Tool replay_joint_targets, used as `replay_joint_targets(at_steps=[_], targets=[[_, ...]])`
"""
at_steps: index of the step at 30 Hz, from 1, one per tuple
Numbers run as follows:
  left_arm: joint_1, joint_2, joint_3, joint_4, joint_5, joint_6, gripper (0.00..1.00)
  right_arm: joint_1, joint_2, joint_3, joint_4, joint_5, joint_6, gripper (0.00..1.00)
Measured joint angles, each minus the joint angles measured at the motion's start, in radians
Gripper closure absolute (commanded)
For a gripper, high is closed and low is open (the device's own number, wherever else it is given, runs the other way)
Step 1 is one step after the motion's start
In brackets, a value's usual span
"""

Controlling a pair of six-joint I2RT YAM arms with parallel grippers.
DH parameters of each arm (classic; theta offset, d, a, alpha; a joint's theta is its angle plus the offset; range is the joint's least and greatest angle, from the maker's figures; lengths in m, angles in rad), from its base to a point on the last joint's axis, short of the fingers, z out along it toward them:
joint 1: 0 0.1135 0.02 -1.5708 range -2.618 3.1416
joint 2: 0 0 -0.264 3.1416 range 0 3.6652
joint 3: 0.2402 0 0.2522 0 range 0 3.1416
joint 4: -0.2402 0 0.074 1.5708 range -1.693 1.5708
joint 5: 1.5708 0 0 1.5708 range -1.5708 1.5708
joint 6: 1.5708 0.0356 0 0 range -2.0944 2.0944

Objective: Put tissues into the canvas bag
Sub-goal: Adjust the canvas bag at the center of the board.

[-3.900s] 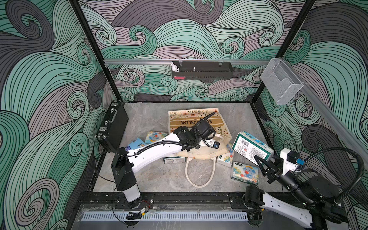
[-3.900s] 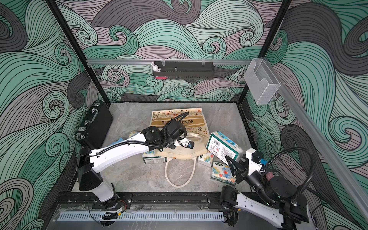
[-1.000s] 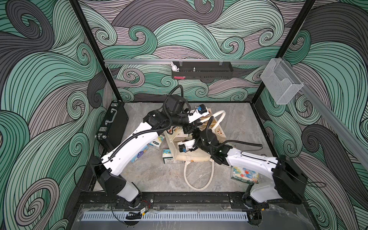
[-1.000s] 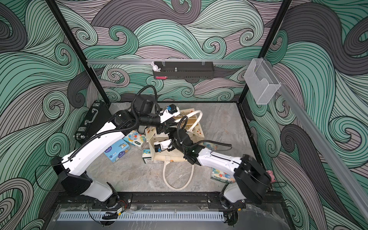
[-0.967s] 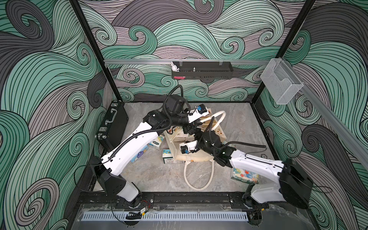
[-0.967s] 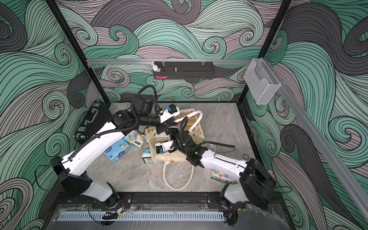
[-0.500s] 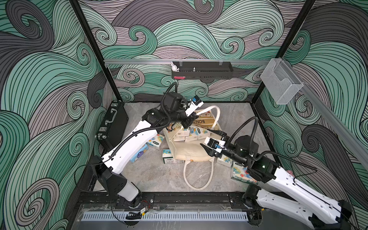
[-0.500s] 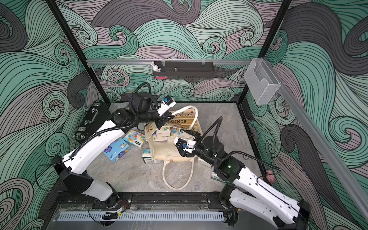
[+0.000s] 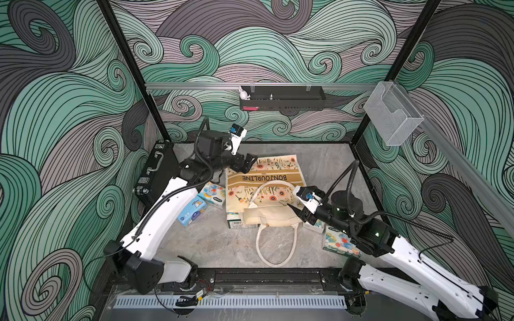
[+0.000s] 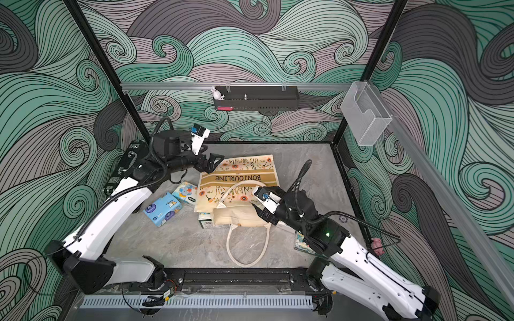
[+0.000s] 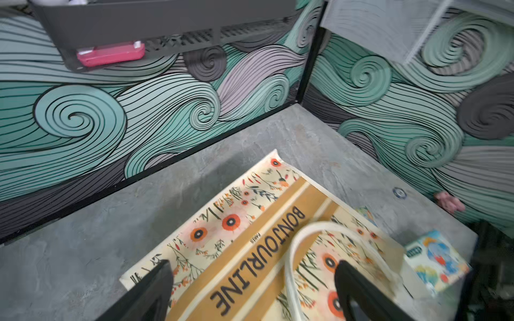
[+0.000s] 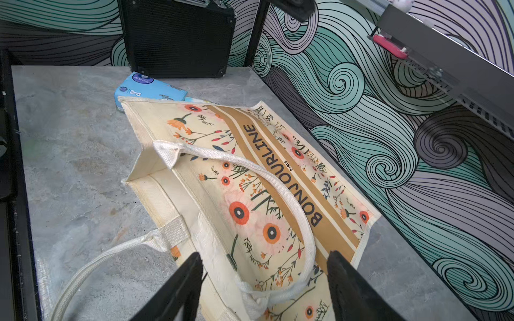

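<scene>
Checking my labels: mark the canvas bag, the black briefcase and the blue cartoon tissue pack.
canvas bag (image 9: 264,178), in a top view, on its tan lettered band.
black briefcase (image 12: 178,39), right wrist view, on its textured side.
blue cartoon tissue pack (image 10: 162,209), in a top view, on its printed face.

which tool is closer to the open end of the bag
Right. The right tool is at the open end of the bag, fingers spread; the left tool is by the closed far end, also spread and holding nothing.
</scene>
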Motion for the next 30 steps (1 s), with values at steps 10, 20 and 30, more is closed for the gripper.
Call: replay_joint_targets(at_steps=[10,20,30], targets=[[-0.303,-0.282,-0.323,-0.033,-0.061,0.612,0.13,-0.002,-0.076,0.05,-0.158,0.072,0.214,0.36],[-0.391,-0.169,-0.34,-0.117,-0.256,0.788,0.24,-0.002,-0.095,0.05,-0.303,0.069,0.427,0.38],[-0.407,0.026,-0.292,-0.129,-0.406,0.819,0.73,-0.002,-0.093,0.013,-0.333,0.045,0.513,0.37]])
